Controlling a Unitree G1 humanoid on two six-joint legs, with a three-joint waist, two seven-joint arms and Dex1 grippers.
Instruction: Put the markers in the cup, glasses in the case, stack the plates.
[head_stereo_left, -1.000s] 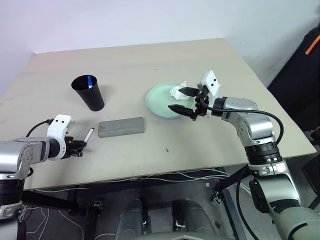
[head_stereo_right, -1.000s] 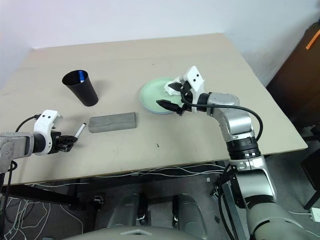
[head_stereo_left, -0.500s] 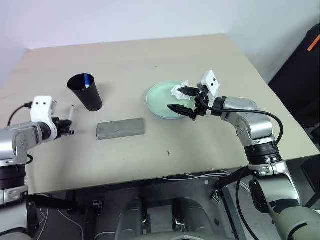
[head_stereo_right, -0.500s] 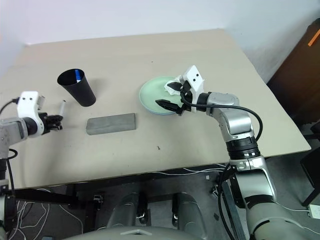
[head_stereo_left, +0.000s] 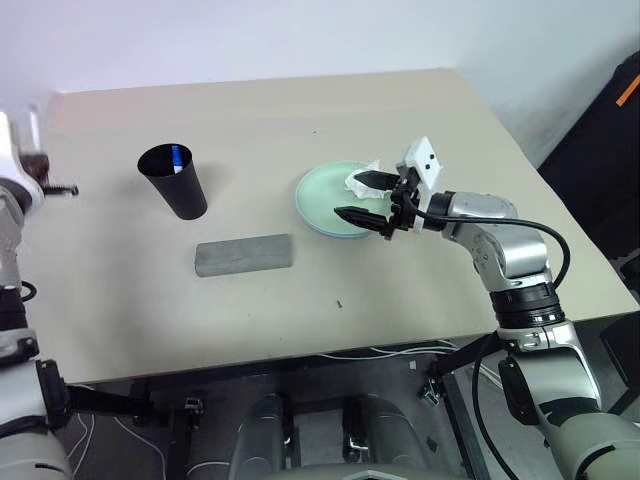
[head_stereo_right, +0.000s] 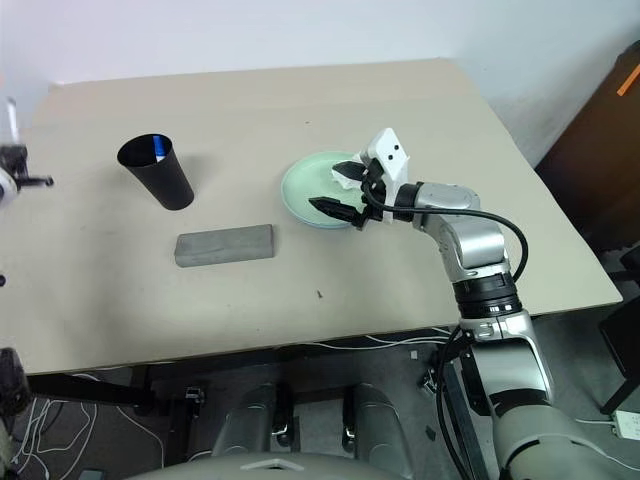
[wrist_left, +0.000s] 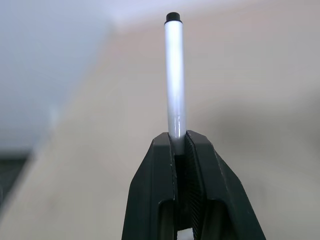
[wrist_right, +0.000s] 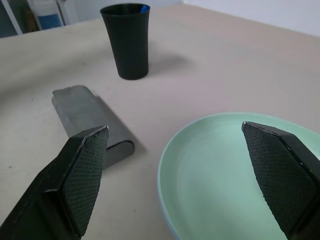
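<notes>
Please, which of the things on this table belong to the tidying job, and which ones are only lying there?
Belong to the job:
- black cup with the blue marker inside
- black-capped marker, clamped in the left gripper
- grey case, closed
- mint green plate, under the open right gripper

Only lying about:
- crumpled white tissue at the plate's far edge

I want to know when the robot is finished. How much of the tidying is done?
Partly done. The blue-capped marker already stands in the tall black cup. The grey felt case lies shut; its contents are hidden. The left gripper grips the white black-capped marker, not yet in the cup. The open right gripper hovers over the mint green plate.
</notes>
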